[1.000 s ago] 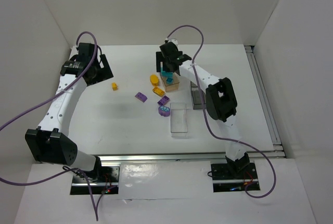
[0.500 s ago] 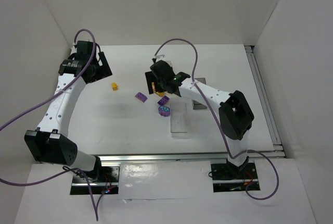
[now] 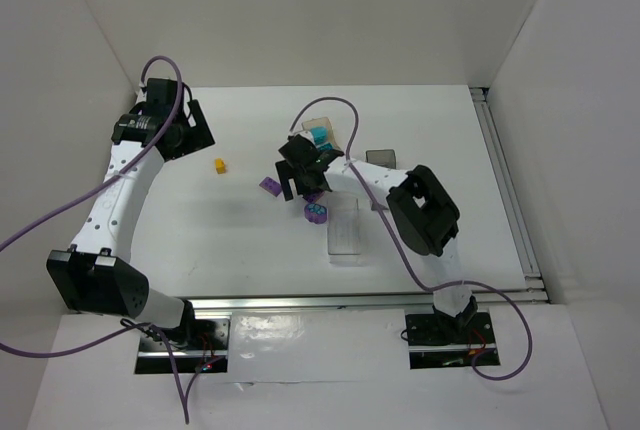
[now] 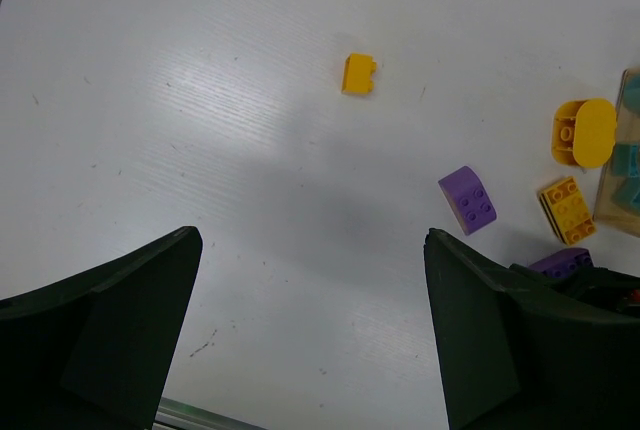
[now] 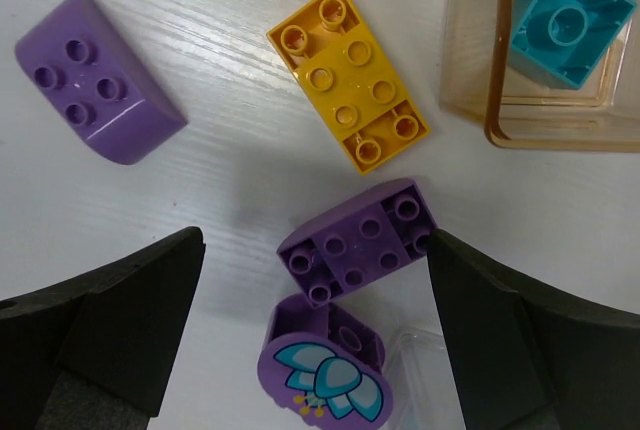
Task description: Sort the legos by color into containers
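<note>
R gripper [image 5: 315,250] is hovering just beside tan-amber translucent plastic box [image 5: 475,60], jaws wide apart, gripping nothing, w/ purple rectangular studded brick [image 5: 358,240] lying btw them. Teal square brick [image 5: 565,20] is sitting inside that box. L gripper [image 4: 310,250], jaws apart & empty, is hanging well away from it.

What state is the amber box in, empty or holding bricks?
Holding bricks. In the right wrist view a teal brick lies inside the amber box; the top view shows teal in it too.
</note>
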### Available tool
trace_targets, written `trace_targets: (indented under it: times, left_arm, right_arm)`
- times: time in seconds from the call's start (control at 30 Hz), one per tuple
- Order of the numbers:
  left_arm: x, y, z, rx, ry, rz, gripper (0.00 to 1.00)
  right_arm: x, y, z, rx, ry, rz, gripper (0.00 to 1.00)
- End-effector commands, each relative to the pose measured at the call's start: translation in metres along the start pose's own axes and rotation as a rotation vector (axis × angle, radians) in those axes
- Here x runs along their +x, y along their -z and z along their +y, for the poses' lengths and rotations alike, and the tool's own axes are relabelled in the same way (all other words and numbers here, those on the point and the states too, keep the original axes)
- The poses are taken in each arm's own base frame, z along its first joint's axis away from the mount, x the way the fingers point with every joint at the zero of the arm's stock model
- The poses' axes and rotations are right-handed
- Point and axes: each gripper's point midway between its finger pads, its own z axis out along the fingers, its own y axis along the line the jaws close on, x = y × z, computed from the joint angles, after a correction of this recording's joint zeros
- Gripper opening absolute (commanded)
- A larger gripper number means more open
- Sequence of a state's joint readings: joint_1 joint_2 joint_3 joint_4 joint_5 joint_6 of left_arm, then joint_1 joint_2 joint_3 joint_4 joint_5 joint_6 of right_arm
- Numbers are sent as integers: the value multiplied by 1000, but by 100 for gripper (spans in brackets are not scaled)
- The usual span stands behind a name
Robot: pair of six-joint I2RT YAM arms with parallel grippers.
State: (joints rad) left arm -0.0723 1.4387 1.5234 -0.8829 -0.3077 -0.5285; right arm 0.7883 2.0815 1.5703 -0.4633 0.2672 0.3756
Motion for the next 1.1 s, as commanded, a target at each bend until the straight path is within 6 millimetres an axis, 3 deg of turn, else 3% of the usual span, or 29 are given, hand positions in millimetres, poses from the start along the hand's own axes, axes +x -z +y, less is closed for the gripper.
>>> trace_targets:
  times: [0.0, 0.17, 0.47, 0.63, 0.87, 0.97, 1.07]
  left_arm:
    - [-5, 2, -1, 10, 18, -9, 100]
    - [-6, 2, 0, 2, 18, -13, 100]
    - [-5, 2, -1, 10, 18, -9, 100]
    - [-7, 2, -4, 22, 20, -13, 100]
    - [-7, 2, -4, 22, 20, -13, 100]
    - [-7, 2, -4, 22, 20, -13, 100]
    - [-7, 2, -2, 14, 20, -17, 100]
  right_arm:
    - [-12, -2, -9, 48, 14, -12, 100]
    - [-1, -20, -18, 34, 88, 40, 100]
    - [13, -19, -24, 32, 112, 64, 95]
    - [8, -20, -24, 47, 79, 39, 75]
    - [-5, -17, -20, 37, 71, 11, 56]
    - [-23, 1, -19, 38, 65, -14, 54]
    - [-51, 31, -16, 34, 50, -101, 54]
